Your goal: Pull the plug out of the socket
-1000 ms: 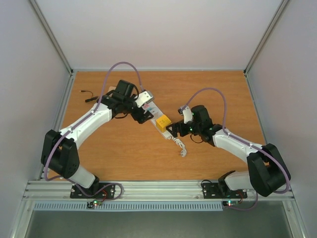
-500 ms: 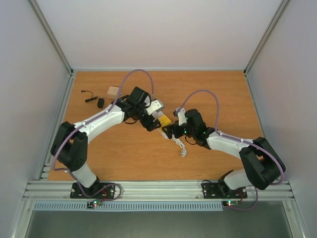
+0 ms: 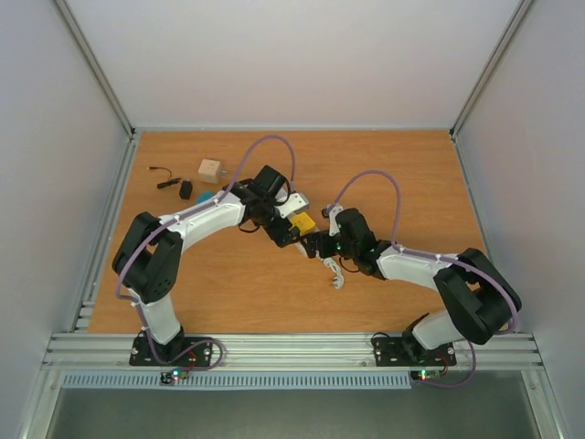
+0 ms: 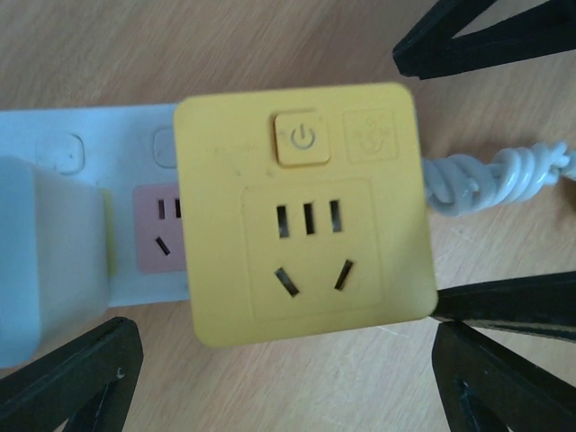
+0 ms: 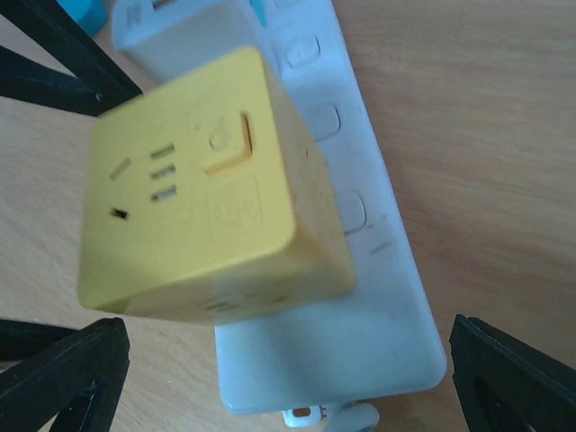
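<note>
The socket is a long white power strip [image 4: 99, 135] lying on the wooden table, with its twisted white cord [image 4: 499, 175] at one end. A yellow cube plug [image 4: 306, 211] with a power button sits plugged into it near the cord end; it also shows in the top view [image 3: 303, 222] and the right wrist view [image 5: 198, 225]. A white adapter [image 4: 45, 256] sits beside it. My left gripper [image 4: 288, 382] is open, its jaws straddling the yellow plug. My right gripper [image 5: 288, 382] is open over the strip's cord end [image 5: 360, 306], facing the left gripper [image 3: 285, 230].
A small beige cube [image 3: 210, 169], a small black item [image 3: 186, 189] and a thin black cable [image 3: 163, 176] lie at the back left. The white cord's end [image 3: 335, 274] trails toward the front. Enclosure walls surround the table.
My left gripper has moved right along the strip to the yellow plug, uncovering the beige cube. My right gripper has moved left, closer to the plug.
</note>
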### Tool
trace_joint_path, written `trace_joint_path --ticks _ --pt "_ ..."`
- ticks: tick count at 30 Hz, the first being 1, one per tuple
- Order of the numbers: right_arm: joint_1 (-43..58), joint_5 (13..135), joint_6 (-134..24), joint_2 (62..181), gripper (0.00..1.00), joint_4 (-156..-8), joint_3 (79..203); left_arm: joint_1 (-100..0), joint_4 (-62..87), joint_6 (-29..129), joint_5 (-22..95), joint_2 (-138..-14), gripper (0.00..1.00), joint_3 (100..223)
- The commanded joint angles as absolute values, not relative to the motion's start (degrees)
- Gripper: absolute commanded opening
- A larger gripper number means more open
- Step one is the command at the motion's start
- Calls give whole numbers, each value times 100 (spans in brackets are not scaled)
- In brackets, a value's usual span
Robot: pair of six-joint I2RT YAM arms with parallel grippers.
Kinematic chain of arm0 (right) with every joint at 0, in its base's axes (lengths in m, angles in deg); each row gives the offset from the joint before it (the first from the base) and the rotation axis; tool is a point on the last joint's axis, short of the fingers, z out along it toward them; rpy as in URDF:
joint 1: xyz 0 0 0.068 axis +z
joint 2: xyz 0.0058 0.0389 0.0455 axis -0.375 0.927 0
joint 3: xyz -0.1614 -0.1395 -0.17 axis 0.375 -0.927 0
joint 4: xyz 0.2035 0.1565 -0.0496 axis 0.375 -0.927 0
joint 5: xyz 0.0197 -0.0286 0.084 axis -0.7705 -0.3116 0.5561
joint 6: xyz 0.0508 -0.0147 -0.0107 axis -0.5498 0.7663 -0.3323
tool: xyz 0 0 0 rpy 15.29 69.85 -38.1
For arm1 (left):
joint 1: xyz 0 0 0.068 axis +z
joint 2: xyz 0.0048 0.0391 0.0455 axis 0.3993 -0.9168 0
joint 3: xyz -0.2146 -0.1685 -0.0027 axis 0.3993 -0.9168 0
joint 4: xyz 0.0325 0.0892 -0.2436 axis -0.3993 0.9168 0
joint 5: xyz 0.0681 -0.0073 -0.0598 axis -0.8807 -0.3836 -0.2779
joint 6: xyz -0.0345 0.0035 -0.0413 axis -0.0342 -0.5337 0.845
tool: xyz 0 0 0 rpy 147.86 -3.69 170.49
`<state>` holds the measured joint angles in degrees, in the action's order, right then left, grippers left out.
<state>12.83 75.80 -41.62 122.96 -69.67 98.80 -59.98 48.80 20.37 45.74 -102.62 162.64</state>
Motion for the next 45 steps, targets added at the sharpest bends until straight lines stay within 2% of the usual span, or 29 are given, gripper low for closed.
trace_joint_path --ticks 1,9,15,25,30,37,45 --pt "1629 7492 -4330 12529 99 -6264 9751 -6066 4462 2172 4522 -10486 89 16532" --pt "1629 7579 -4104 12785 98 -5702 9552 -6073 4459 2126 4453 -10597 82 16654" --pt "1639 7522 -4049 13288 94 -5476 9629 -6073 4555 1967 4480 -10454 81 16601" --pt "1787 7198 -3784 13520 89 -5119 9642 -6079 4550 1784 4310 -10466 73 16373" --pt "1970 6884 -3658 13740 90 -4989 9737 -6077 4521 1796 4306 -10441 67 16360" --pt "2084 6662 -3591 13927 97 -4624 9746 -6073 4489 1874 4281 -10335 59 16229" --pt "2138 6386 -3337 14135 93 -4379 9696 -6071 4470 1938 4255 -10251 53 16149"
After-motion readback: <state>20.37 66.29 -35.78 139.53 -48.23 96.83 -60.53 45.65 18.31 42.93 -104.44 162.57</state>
